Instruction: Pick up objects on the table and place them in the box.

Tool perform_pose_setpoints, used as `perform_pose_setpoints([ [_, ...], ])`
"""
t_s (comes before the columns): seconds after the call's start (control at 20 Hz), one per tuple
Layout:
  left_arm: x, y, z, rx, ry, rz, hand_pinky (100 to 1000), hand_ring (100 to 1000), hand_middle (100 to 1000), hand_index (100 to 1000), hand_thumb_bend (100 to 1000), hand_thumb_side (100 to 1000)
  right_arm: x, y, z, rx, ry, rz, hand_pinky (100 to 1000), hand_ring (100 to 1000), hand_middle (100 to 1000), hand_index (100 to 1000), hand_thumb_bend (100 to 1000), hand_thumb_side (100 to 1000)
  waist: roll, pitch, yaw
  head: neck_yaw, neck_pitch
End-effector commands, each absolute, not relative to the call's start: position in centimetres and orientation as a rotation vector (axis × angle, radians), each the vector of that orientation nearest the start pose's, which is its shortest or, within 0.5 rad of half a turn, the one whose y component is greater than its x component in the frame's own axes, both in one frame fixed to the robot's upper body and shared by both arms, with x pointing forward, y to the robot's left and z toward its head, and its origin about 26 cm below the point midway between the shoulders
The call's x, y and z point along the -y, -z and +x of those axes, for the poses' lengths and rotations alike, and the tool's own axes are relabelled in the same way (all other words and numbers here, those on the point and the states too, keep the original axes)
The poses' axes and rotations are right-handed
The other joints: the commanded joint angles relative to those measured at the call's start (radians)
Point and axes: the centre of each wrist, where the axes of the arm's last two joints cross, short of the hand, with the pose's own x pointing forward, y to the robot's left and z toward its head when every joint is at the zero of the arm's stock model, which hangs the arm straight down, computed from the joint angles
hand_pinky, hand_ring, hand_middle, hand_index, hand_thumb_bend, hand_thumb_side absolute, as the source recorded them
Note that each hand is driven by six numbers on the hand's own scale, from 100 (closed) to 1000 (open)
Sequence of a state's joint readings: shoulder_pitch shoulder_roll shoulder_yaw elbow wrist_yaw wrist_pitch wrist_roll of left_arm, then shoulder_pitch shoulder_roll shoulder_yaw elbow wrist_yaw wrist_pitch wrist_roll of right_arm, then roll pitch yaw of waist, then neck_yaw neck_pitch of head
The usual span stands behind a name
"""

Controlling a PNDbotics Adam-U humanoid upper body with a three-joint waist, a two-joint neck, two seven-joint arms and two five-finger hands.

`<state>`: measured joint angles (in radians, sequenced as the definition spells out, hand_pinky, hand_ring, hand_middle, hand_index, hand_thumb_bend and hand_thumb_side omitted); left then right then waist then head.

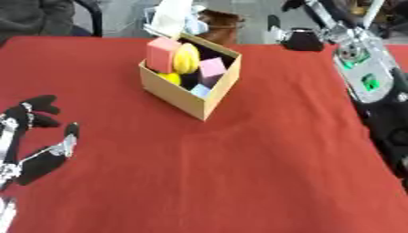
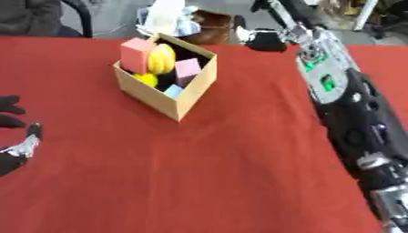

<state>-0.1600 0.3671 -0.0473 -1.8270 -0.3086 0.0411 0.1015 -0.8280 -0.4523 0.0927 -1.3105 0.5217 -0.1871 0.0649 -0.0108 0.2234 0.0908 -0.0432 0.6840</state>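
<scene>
Red tablecloth (image 1: 263, 173) w/ cardboard box (image 1: 179, 96), probably full.

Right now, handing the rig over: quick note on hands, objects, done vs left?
Left hand: idle at the table's left edge, fingers relaxed, holding nothing.
Right hand: up at the far edge of the table, right of the box; its fingers are spread open.
Box: on the red table, far centre, tilted diagonally. Inside: pink block and yellow object sticking up above the rim, a lilac block, more yellow and pale blue below.
Done: several objects are in the box.
Left: no loose objects visible on the cloth; check beyond the views before stopping.
</scene>
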Motion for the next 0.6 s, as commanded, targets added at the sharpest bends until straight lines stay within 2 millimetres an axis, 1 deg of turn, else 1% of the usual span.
perform_pose_setpoints([
  [0.05, -28.5, -13.1, 30.2, 1.974, 0.469, 0.587, 680, 582, 625, 821, 299, 159, 27.9, -26.3, 41.1, 2.226, -0.853, -0.747, 688, 638, 725, 865, 100, 322, 0.004, -0.023, -0.006, 0.012, -0.005],
  [0.2, -28.4, -13.0, 30.0, 1.998, 0.459, 0.571, 684, 592, 635, 824, 320, 180, 28.9, -24.6, 38.9, 2.259, -0.712, -0.692, 675, 630, 726, 895, 100, 359, 0.008, -0.015, -0.026, 0.02, -0.005],
  [0.35, -28.4, -12.6, 29.8, 2.01, 0.442, 0.553, 684, 593, 636, 825, 330, 191, 29.4, -23.1, 37.2, 2.263, -0.622, -0.661, 671, 628, 727, 896, 100, 374, 0.012, -0.01, -0.037, 0.025, -0.005],
  [0.45, -28.3, -12.3, 29.6, 2.02, 0.418, 0.538, 685, 594, 633, 822, 328, 197, 29.6, -22.1, 36.4, 2.259, -0.567, -0.639, 660, 619, 722, 900, 100, 414, 0.016, -0.005, -0.045, 0.03, -0.007],
  [0.5, -28.3, -12.1, 29.5, 2.028, 0.401, 0.53, 685, 593, 630, 820, 331, 202, 29.7, -21.5, 36.0, 2.255, -0.541, -0.627, 658, 615, 719, 904, 100, 416, 0.018, -0.002, -0.05, 0.031, -0.008],
  [0.6, -28.4, -11.7, 29.3, 2.04, 0.365, 0.512, 684, 593, 628, 819, 337, 211, 29.8, -20.6, 35.3, 2.246, -0.498, -0.609, 650, 608, 711, 906, 100, 385, 0.02, 0.001, -0.055, 0.032, -0.01],
])
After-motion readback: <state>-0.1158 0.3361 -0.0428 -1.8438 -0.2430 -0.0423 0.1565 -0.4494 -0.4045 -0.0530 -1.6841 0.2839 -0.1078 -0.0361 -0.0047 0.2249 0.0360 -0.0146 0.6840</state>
